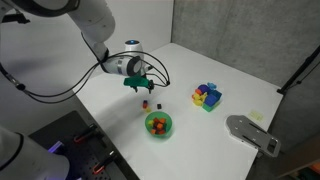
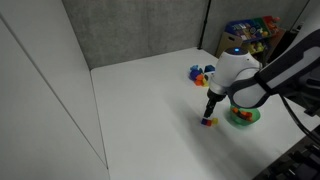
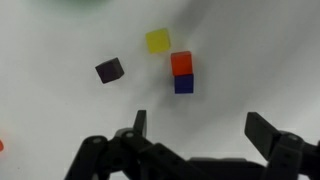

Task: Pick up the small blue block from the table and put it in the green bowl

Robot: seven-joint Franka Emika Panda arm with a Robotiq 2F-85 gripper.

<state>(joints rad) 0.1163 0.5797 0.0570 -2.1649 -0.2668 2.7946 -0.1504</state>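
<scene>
In the wrist view a small blue block (image 3: 184,84) lies on the white table (image 3: 60,110), touching a red block (image 3: 181,63). A yellow block (image 3: 157,41) and a dark purple block (image 3: 109,70) lie close by. My gripper (image 3: 200,128) is open and empty, hovering above the table just short of the blue block. In both exterior views the gripper (image 1: 138,85) (image 2: 210,110) hangs over the small blocks (image 1: 150,104) (image 2: 207,122). The green bowl (image 1: 168,131) (image 2: 249,120) stands beside them and holds a few small coloured pieces.
A blue-yellow-red block cluster (image 1: 207,96) (image 2: 200,73) sits farther along the table. A grey flat object (image 1: 250,133) lies near one table edge. Shelves with colourful items (image 2: 250,30) stand behind the table.
</scene>
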